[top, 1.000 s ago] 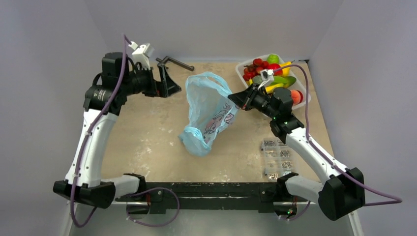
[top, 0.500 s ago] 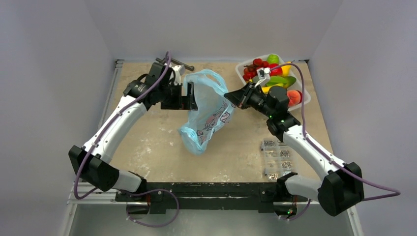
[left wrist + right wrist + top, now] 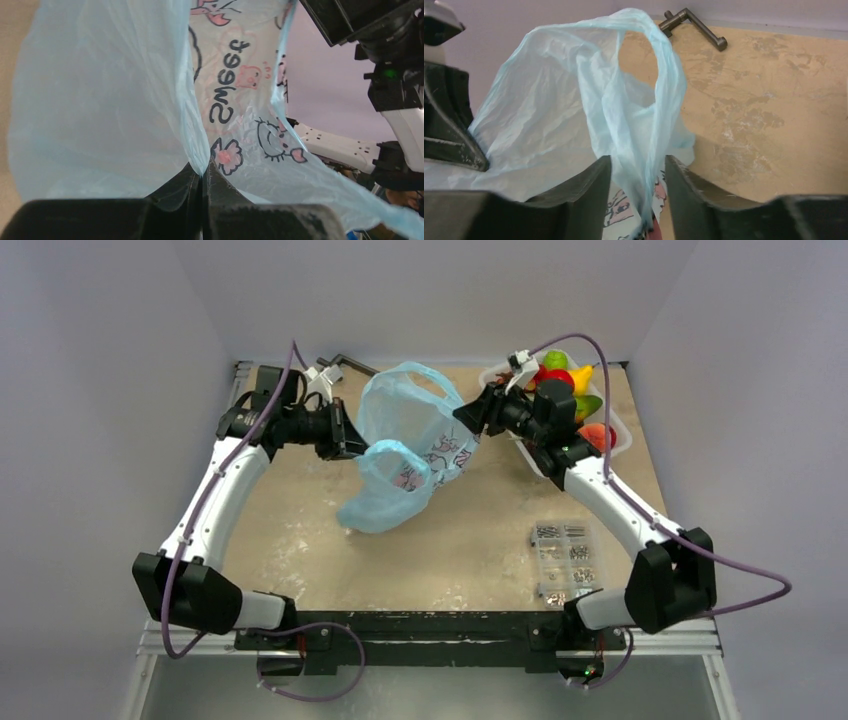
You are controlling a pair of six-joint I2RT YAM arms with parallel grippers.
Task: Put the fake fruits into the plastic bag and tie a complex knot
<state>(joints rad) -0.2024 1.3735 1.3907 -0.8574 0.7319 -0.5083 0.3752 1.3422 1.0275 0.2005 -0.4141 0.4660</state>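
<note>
The light-blue plastic bag [image 3: 410,430] hangs lifted between my two arms, its printed white patch facing the camera. My left gripper [image 3: 357,446] is shut on the bag's left rim; in the left wrist view the jaws [image 3: 202,174] pinch a fold of blue film [image 3: 100,100]. My right gripper [image 3: 466,418] is at the bag's right side. Its jaws [image 3: 638,169] stand apart, with a bag handle strand [image 3: 644,150] hanging loose between them. The fake fruits [image 3: 562,380] lie in the white tray [image 3: 622,430] behind the right arm.
A clear box of screws [image 3: 565,562] sits at the front right of the table. A dark metal crank handle [image 3: 345,362] lies at the back left, also in the right wrist view as a metal handle [image 3: 696,22]. Grey walls enclose the table.
The left gripper swung in and shut on the bag's left rim. The right gripper opened and moved back toward the tray. The bag rose and shifted left.
</note>
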